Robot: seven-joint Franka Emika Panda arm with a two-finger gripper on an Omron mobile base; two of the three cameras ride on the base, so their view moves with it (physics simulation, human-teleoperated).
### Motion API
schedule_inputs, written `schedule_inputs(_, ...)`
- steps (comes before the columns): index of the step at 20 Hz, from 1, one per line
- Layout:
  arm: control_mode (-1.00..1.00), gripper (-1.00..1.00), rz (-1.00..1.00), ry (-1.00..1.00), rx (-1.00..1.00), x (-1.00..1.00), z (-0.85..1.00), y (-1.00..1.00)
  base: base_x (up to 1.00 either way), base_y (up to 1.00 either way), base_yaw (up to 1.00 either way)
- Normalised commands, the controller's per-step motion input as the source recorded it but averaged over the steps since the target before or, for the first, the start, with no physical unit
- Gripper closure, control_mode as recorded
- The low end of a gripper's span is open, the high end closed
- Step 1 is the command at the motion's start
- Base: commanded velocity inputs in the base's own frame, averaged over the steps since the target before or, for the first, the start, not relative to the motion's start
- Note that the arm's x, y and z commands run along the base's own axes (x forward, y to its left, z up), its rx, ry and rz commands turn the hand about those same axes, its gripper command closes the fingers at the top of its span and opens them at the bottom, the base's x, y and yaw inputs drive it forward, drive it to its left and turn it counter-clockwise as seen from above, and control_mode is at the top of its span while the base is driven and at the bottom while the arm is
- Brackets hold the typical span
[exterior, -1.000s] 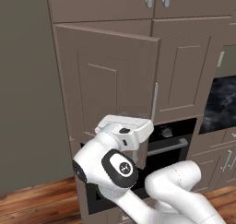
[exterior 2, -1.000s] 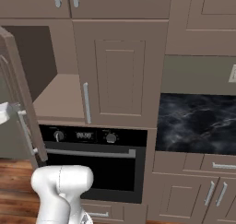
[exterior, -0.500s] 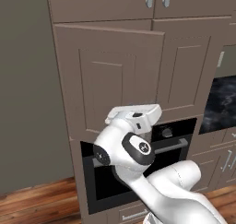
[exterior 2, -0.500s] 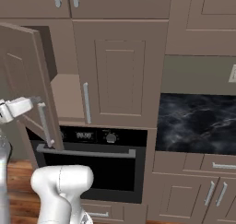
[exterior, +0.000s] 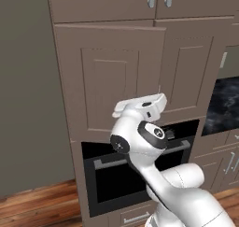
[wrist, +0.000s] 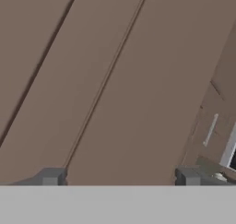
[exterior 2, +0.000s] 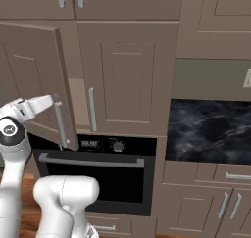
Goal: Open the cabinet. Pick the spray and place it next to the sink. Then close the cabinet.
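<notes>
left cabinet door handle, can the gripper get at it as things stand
Probably yes. The left cabinet door stands partly open, and its handle hangs free on the outer face. The gripper is open right beside it, pressed close to the door panel, with nothing between them.

base views flank cabinet (exterior: 109, 76), hand view close-up

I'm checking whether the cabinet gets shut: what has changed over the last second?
The left door of the cabinet has swung most of the way closed, pushed by the gripper, whose open fingers hold nothing. The right door stayed shut, and the black oven is unchanged.
</notes>
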Motion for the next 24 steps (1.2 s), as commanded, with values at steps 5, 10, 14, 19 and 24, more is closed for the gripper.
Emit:
schedule_inputs(5, -1.0, -1.0, 0.1, 0.0, 0.0, 0.61, 0.07, -0.16, 0.0, 0.0, 0.0)
schedule_inputs(10, -1.0, -1.0, 0.07, 0.0, 0.0, 0.63, 0.04, -0.06, 0.0, 0.0, 0.0)
schedule_inputs(14, -1.0, -1.0, 0.05, 0.0, 0.0, 0.63, 0.0, -0.02, 0.0, 0.0, 0.0)
schedule_inputs(19, -1.0, -1.0, 0.04, 0.0, 0.0, 0.61, 0.0, -0.01, 0.0, 0.0, 0.0)
schedule_inputs(24, -1.0, -1.0, 0.02, 0.0, 0.0, 0.53, 0.0, 0.0, 0.0, 0.0, 0.0)
